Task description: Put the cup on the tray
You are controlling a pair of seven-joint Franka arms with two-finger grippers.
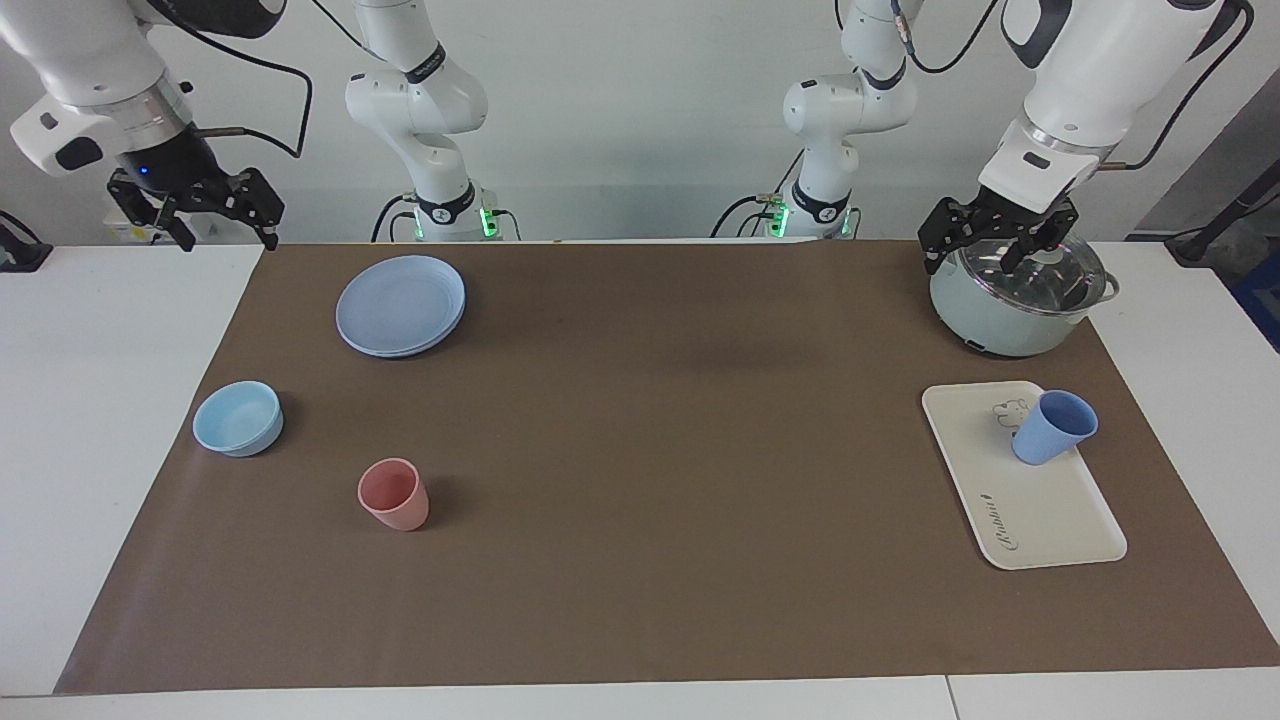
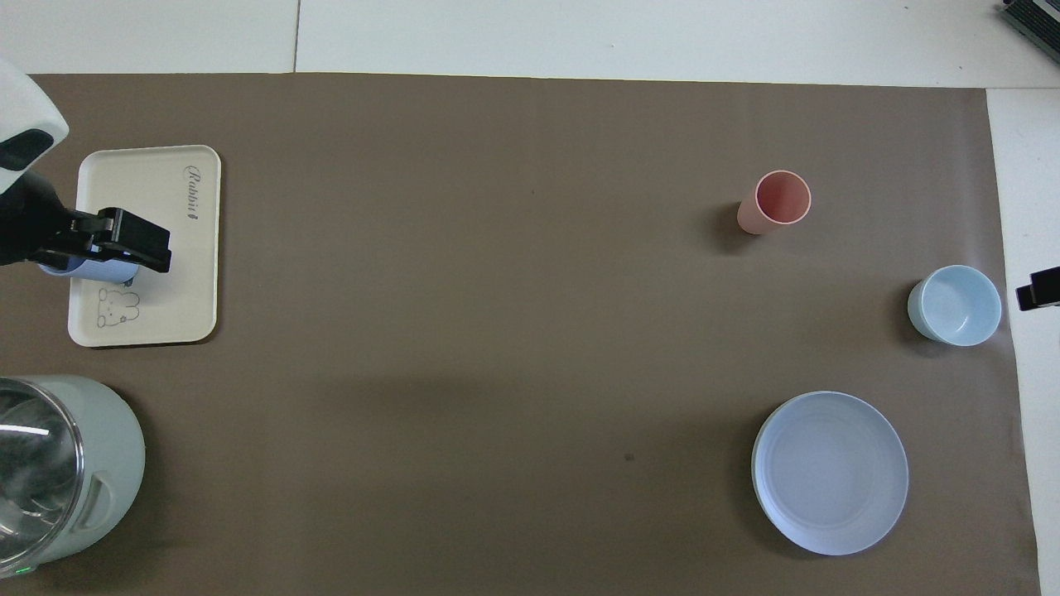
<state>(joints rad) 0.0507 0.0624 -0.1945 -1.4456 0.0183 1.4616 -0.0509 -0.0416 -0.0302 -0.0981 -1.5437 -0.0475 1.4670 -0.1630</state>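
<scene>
The periwinkle-blue cup (image 1: 1052,427) stands upright on the cream-white tray (image 1: 1040,520), at the tray's end nearer to the robots, beside the bear drawing. My left gripper (image 1: 975,252) is open and empty, raised in the air. In the overhead view the left gripper (image 2: 132,250) hangs over the cup (image 2: 99,271) and hides most of it; the tray (image 2: 157,215) shows around it. My right gripper (image 1: 222,218) is open and empty, raised near the mat's edge at the right arm's end. Only its tip (image 2: 1039,291) shows overhead.
A pale green pot with a glass lid (image 1: 1015,295) stands nearer to the robots than the tray. A salmon-pink cup (image 1: 394,494), a light-blue bowl (image 1: 238,418) and a round blue plate (image 1: 401,305) sit toward the right arm's end.
</scene>
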